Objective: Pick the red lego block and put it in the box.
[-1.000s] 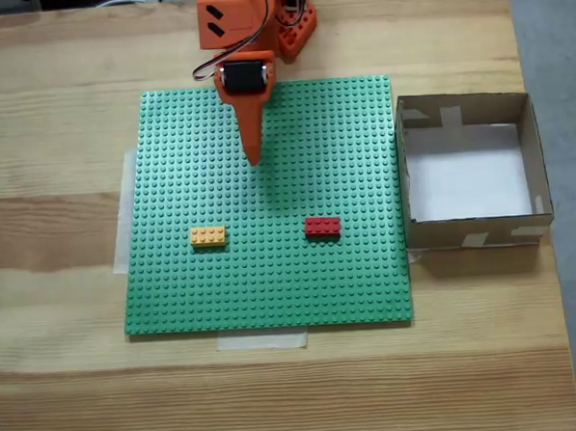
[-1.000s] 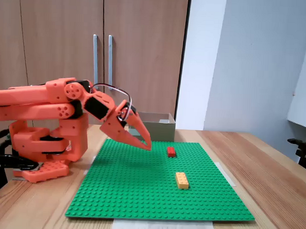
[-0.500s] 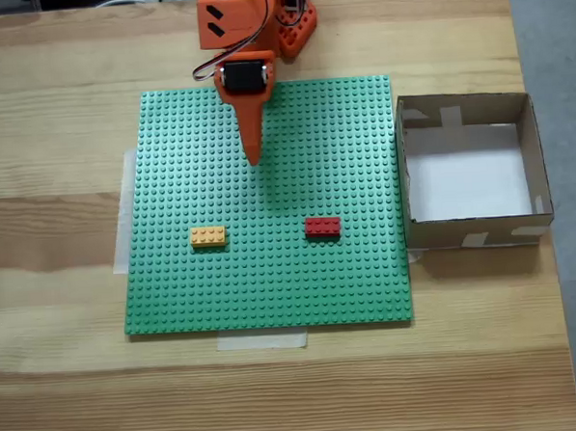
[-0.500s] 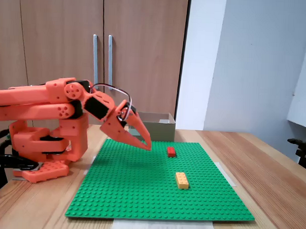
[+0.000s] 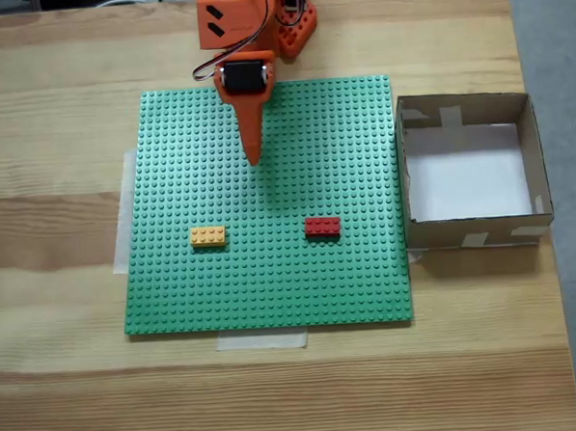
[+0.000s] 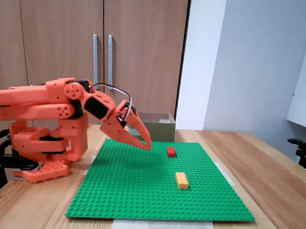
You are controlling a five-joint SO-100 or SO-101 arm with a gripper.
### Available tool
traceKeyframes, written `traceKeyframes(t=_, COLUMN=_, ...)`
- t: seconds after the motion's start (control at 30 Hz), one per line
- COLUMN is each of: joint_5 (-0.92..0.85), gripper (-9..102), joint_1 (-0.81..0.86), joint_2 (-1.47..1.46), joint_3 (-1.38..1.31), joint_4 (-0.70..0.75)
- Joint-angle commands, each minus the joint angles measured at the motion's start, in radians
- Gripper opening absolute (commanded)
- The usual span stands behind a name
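Observation:
The red lego block (image 5: 322, 227) (image 6: 171, 152) lies flat on the green baseplate (image 5: 175, 279) (image 6: 139, 195), right of its middle in the top-down fixed view. The box (image 5: 536, 169) (image 6: 162, 129), brown cardboard with a white bottom, stands just off the baseplate's right edge there and holds nothing. My orange gripper (image 5: 254, 159) (image 6: 147, 145) hangs shut above the baseplate's upper middle, tips pointing down, with nothing between its fingers. It is well clear of the red block.
A yellow-orange brick (image 5: 208, 237) (image 6: 181, 180) lies on the baseplate left of the red one in the top-down fixed view. The arm's orange base (image 5: 248, 15) (image 6: 45, 140) sits at the table's far edge. Bare wooden table surrounds the plate.

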Motion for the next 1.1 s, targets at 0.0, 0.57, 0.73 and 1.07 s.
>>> traceKeyframes(t=0.0, joint_5=0.0, gripper=-1, joint_1=0.002, joint_2=0.006, joint_3=0.009, joint_4=0.0)
traceKeyframes(t=0.57, joint_5=0.002, gripper=-1, joint_1=0.002, joint_2=0.006, joint_3=0.009, joint_4=0.002)
traceKeyframes(t=0.73, joint_5=0.002, gripper=-1, joint_1=0.002, joint_2=0.006, joint_3=0.009, joint_4=0.002)
traceKeyframes(t=1.07, joint_5=0.0, gripper=-1, joint_1=0.002, joint_2=0.006, joint_3=0.009, joint_4=0.0)
